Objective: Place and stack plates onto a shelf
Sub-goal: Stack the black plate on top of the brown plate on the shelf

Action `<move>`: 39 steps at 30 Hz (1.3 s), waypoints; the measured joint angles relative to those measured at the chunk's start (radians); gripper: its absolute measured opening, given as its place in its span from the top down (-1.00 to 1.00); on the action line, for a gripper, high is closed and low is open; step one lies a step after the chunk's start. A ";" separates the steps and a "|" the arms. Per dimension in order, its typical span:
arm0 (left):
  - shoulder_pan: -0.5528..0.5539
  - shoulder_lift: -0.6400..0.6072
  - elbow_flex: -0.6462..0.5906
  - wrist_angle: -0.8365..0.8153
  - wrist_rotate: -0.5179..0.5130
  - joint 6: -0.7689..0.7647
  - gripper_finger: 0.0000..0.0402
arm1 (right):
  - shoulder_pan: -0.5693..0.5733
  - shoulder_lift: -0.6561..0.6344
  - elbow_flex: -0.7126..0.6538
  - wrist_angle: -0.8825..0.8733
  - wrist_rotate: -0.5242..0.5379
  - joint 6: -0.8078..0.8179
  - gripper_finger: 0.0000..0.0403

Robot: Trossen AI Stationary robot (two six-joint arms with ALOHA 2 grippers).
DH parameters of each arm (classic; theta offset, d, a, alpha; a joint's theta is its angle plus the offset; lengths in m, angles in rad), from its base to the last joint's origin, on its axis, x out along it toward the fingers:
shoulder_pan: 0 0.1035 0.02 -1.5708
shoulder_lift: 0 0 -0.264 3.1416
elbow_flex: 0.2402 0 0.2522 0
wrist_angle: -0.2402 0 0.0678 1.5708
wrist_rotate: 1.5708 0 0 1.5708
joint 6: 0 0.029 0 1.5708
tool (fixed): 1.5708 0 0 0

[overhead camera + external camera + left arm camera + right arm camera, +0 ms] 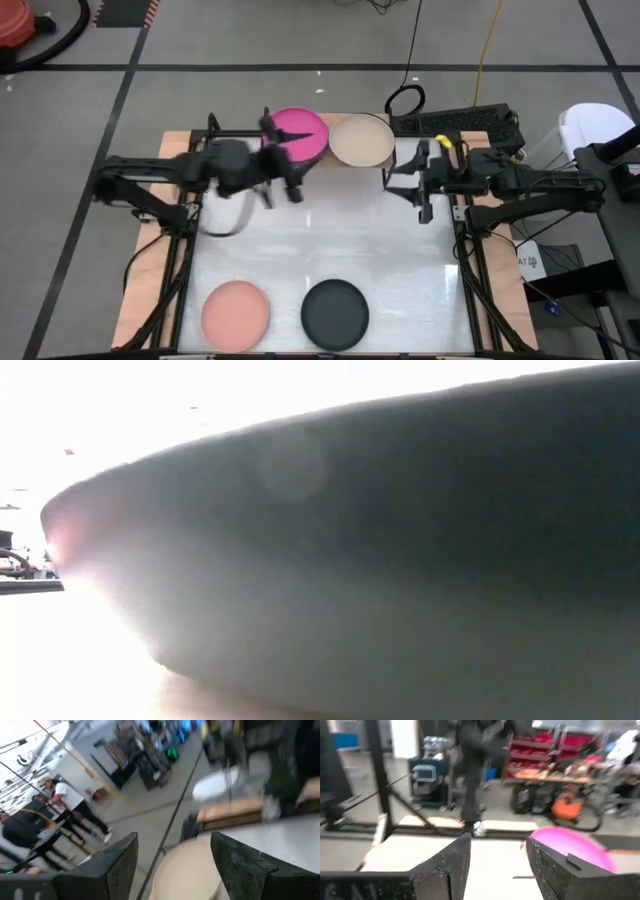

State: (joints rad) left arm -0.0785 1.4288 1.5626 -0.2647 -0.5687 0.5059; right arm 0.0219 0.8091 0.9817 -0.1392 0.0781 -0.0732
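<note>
In the high view a magenta plate [298, 133] and a beige plate [360, 140] sit side by side at the table's far edge. The shelf under them shows in part. A salmon pink plate [236, 313] and a black plate [335, 313] lie flat near the near edge, and the black plate [400, 560] fills the low view. My left gripper [284, 184] is open just near of the magenta plate. In its wrist view [175, 870] the beige plate [185, 870] lies ahead between the fingers. My right gripper [418, 190], also open [497, 865], is right of the beige plate and faces the magenta plate [575, 847].
The white tabletop [330, 240] lies between the two pairs of plates. Black frame rails [470, 260] run along the table's sides. Cables and a power strip [455, 122] lie beyond the far edge. People [65, 805] stand in the room beyond the table.
</note>
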 joint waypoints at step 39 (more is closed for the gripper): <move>-0.309 -0.454 -1.013 0.693 -0.125 -0.524 -0.26 | 0.295 0.868 0.000 0.105 -0.083 0.406 0.14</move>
State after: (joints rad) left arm -0.3878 0.9745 0.5491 0.4286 -0.6933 -0.0185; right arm 0.3164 1.6770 0.9813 -0.0340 -0.0049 0.3328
